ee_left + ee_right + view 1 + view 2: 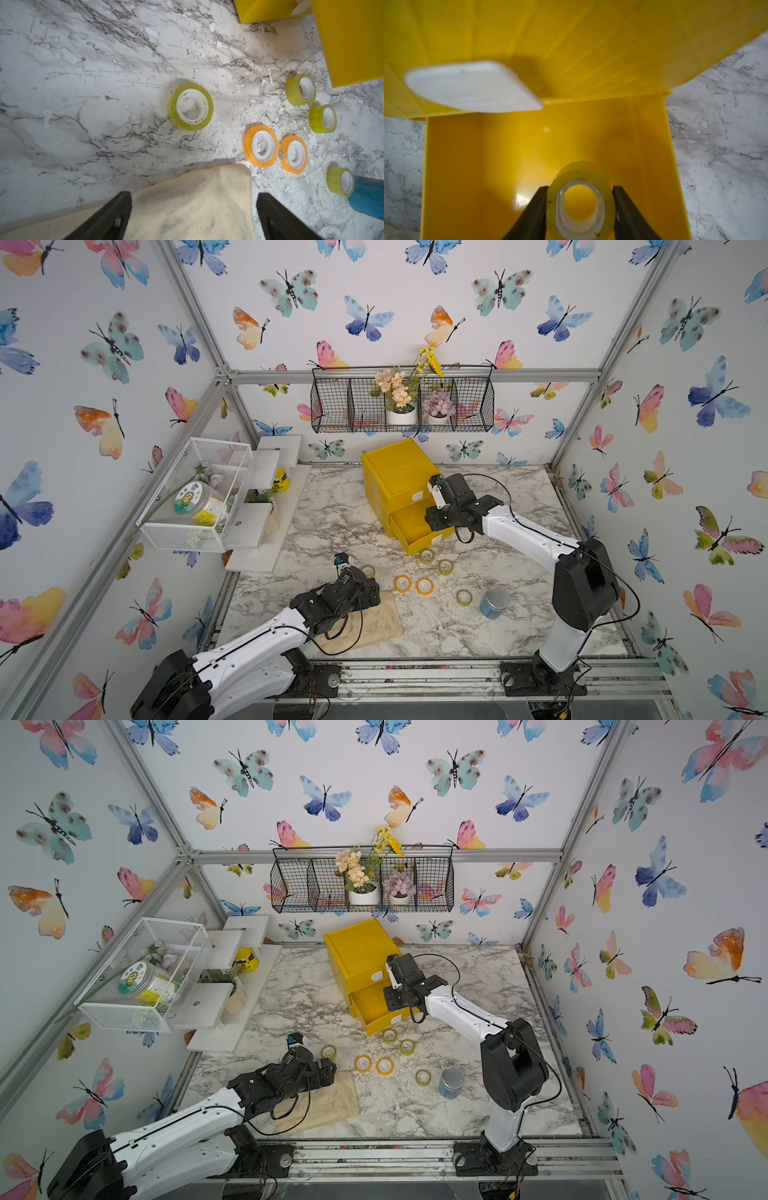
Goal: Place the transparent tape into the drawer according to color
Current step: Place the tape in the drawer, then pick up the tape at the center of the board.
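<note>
Transparent tape [580,199], yellow-green ring, pinched across outer rim by right gripper [580,187], hanging over open lower drawer [456,166] of yellow cabinet [395,472]. Hole axis aimed down at drawer floor, floor visible through white core. Six more lying flat on marble table [83,83], holes up: four yellow-green rings [191,107], two orange rings [260,145] side by side. Left gripper [193,195] spread wide, empty, over beige cloth [187,212].

- Surface [332,510]: veined marble, scuffed.
- Blue-grey tin [493,602]: upright on the surface, front right.
- Beige cloth [382,618]: flat on the surface, front left.
- Black wire basket [332,406]: wall-mounted behind the surface, holding potted flowers [399,398].
- White mesh basket [178,537]: raised left of the surface, holding a jar [199,502].
</note>
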`<state>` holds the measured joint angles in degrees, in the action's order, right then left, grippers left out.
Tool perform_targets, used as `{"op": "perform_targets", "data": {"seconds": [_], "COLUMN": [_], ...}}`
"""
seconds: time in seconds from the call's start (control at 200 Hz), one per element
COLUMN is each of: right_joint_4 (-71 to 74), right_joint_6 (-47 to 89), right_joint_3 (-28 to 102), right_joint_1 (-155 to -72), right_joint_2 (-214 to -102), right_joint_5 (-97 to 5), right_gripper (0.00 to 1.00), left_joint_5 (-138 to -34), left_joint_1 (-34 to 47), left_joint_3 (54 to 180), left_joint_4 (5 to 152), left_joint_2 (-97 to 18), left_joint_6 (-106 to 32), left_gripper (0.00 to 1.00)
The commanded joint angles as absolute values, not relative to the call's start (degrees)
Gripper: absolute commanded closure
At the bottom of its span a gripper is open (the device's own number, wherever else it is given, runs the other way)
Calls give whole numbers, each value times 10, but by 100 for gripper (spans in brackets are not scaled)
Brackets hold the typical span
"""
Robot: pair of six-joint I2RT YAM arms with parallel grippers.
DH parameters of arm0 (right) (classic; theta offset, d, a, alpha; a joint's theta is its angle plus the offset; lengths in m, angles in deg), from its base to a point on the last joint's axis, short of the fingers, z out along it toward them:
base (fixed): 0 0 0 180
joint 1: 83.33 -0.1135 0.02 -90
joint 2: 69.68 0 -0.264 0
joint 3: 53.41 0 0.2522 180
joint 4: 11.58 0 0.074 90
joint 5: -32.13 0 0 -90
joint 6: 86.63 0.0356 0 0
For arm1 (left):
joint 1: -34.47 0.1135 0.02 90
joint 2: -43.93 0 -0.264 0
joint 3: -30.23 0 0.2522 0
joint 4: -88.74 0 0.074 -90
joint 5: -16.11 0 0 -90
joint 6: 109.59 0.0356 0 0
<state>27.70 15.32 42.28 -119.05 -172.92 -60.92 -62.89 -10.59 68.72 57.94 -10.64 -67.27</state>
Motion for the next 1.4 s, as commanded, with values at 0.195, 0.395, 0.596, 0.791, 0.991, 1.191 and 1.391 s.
{"op": "perform_targets", "data": {"seconds": [0.195,0.395,0.596,0.791,0.991,1.191,1.391], "right_joint_4": [294,291,286,249,202,198,208], "right_joint_6": [144,146,153,171,183,192,199], "right_joint_3": [446,450,449,396,295,216,176], "right_joint_1": [-1193,-1193,-1193,-1193,-1194,-1194,-1194], "right_joint_2": [-1743,-1741,-1705,-1615,-1507,-1441,-1408], "right_joint_5": [-632,-619,-595,-549,-505,-507,-526], "right_gripper": [44,40,39,39,39,39,39], "left_joint_5": [-636,-635,-631,-610,-592,-558,-548], "left_joint_1": [-103,-101,-99,-97,-94,-88,-72], "left_joint_3": [684,685,693,715,733,768,804], "left_joint_4": [574,574,569,560,574,595,622], "left_joint_2": [-107,-112,-110,-113,-143,-232,-316], "left_joint_6": [-668,-667,-666,-658,-654,-634,-610], "left_gripper": [1,1,1,1,0,3,5]}}
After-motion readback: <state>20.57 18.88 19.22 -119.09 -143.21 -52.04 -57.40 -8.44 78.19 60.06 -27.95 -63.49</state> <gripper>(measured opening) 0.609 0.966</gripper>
